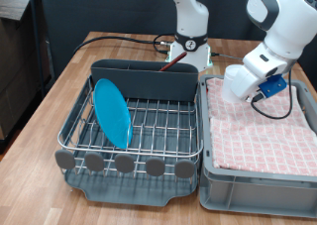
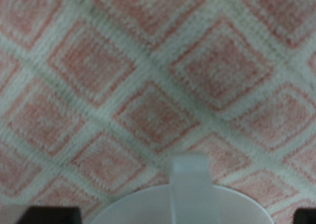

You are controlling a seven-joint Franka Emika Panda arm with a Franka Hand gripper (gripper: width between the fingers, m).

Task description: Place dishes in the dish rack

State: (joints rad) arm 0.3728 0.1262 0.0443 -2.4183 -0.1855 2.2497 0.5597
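**Gripper over the crate, above the mug**

The gripper (image 1: 260, 94) is hanging low over the pink checked cloth (image 1: 263, 136) in the grey crate (image 1: 260, 185); it is fairly wide open. The white mug (image 2: 188, 199) is peeking in just below it. The blue plate (image 1: 112, 112) is standing in the dish rack (image 1: 129, 136). Going straight down over the mug's handle would probably work best.

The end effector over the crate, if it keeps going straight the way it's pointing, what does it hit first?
Most likely the pink checked cloth lining the grey crate. The wrist view looks straight onto that cloth, with a white rounded object, probably the mug, at its edge. The end effector hangs just above; depth is unclear.
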